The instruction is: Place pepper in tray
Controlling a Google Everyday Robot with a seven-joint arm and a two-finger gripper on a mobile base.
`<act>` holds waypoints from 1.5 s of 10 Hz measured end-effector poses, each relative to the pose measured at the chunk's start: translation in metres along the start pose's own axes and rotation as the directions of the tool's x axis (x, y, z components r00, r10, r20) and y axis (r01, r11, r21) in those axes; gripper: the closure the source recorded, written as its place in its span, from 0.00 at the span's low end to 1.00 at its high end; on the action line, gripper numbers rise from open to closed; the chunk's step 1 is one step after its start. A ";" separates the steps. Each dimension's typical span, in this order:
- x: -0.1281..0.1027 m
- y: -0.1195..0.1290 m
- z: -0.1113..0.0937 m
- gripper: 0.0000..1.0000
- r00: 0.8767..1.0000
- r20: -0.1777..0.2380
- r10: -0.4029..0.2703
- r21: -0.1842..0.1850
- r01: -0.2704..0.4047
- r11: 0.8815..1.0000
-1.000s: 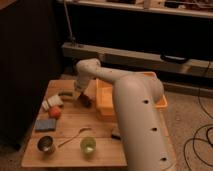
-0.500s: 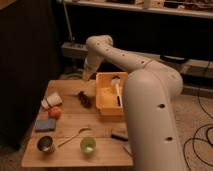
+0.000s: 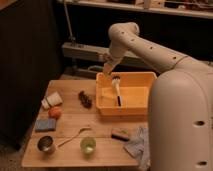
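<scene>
Pepper's destination, the large yellow-orange rectangular plastic tray [image 3: 135,110], sits on the wooden tabletop [image 3: 67,125]. My pincer [image 3: 119,103] hangs above the tray's rim, pinched narrow. I can't separate the small dark green pepper from its dark tips. I'd lower near the tray floor, then open gently.

White arm [image 3: 150,50] arched high, elbow bent, wrist angled down. Claw [image 3: 107,67] hangs centre-frame below elbow, fingers [image 3: 117,90] together, pointing down.
</scene>
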 end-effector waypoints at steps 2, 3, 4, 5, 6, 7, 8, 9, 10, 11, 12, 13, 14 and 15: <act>0.041 -0.015 -0.020 0.90 0.996 -0.038 0.077 0.030 -0.076 0.997; 0.061 -0.021 -0.029 0.90 0.992 -0.057 0.117 0.043 -0.114 0.993; 0.090 -0.026 -0.039 0.90 0.981 -0.086 0.174 0.061 -0.169 0.984; 0.110 -0.028 -0.044 0.90 0.972 -0.104 0.212 0.070 -0.206 0.976; 0.138 -0.030 -0.050 0.90 0.955 -0.125 0.270 0.085 -0.261 0.962; 0.168 -0.031 -0.053 0.90 0.933 -0.149 0.327 0.098 -0.315 0.944; 0.194 -0.030 -0.052 0.90 0.910 -0.173 0.376 0.110 -0.362 0.926; 0.216 -0.028 -0.050 0.90 0.888 -0.197 0.416 0.119 -0.399 0.909; 0.248 -0.026 -0.040 0.90 0.858 -0.226 0.461 0.129 -0.443 0.887; 0.271 -0.027 -0.030 0.90 0.844 -0.240 0.479 0.131 -0.461 0.878; 0.285 -0.028 -0.025 0.90 0.837 -0.251 0.487 0.131 -0.469 0.873; 0.293 -0.027 -0.018 0.90 0.831 -0.263 0.491 0.126 -0.475 0.871; 0.298 -0.027 -0.008 0.90 0.826 -0.277 0.491 0.119 -0.478 0.870; 0.297 -0.027 0.001 0.90 0.825 -0.289 0.486 0.117 -0.474 0.873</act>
